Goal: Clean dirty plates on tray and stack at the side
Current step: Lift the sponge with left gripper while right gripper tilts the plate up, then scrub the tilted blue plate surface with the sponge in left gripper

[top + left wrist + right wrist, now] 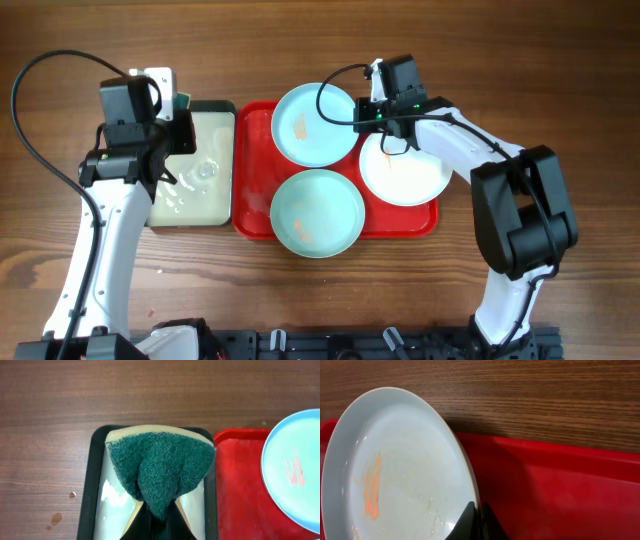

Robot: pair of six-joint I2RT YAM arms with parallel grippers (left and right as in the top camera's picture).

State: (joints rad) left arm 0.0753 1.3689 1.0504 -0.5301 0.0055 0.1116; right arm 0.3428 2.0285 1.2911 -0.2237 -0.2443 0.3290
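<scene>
Right gripper (476, 521): closed on the right-hand rim of the far turquoise plate (405, 470), with one finger on either side of the edge. An orange smear (371, 487) marks the plate's face. This plate lies at the far side of the red tray (254, 150), its far edge reaching over the tray's far rim above the table (520, 60). Just right of the grip, the white plate (410, 175) fills the tray's right end. Its edge is close to the gripped rim; contact cannot be determined. The near turquoise plate (318, 212) overhangs the tray's near rim. A bare red strip runs along the tray's left side. Left gripper (156, 522): clamped on a green sponge (160, 462) above the black-rimmed tray (89, 485), which sits just beside the red tray's left edge. Bare wood shows beyond the far rims of both trays and left of the black-rimmed tray.
</scene>
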